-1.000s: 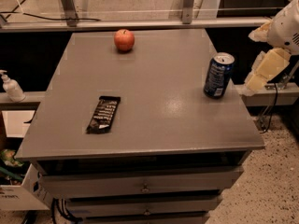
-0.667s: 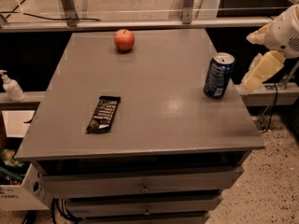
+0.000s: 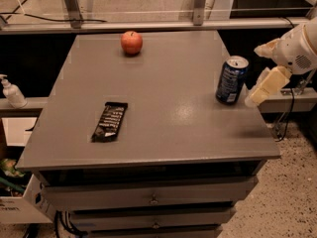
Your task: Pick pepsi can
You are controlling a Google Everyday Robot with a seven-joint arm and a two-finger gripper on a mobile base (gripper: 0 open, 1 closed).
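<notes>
Starting at the far left, we are seeing a white pump bottle (image 3: 10, 90) standing off the bench (image 3: 173, 118), beyond its nine o'clock edge, so it is playing no part. On the grey top, a flat black snack bar wrapper (image 3: 109, 121) is lying at about eight o'clock. A red apple (image 3: 131, 42) is sitting near eleven o'clock. Both are resting well apart from our target, which is leaving the approach uncluttered.

The pepsi can (image 3: 232, 80) is standing upright at about three o'clock, near the right edge, untouched. Our tool (image 3: 252, 76) is hovering just beside it, off the bench's right side, at the can's own three o'clock. Its two pale fingers (image 3: 263, 86) are standing apart, one higher and one lower, with nothing between them. We are judging that the jaws are held wide so the can may slip in sideways. The grasp is not yet made, and the next move is calling for a short level push toward nine o'clock without nudging the can over.
</notes>
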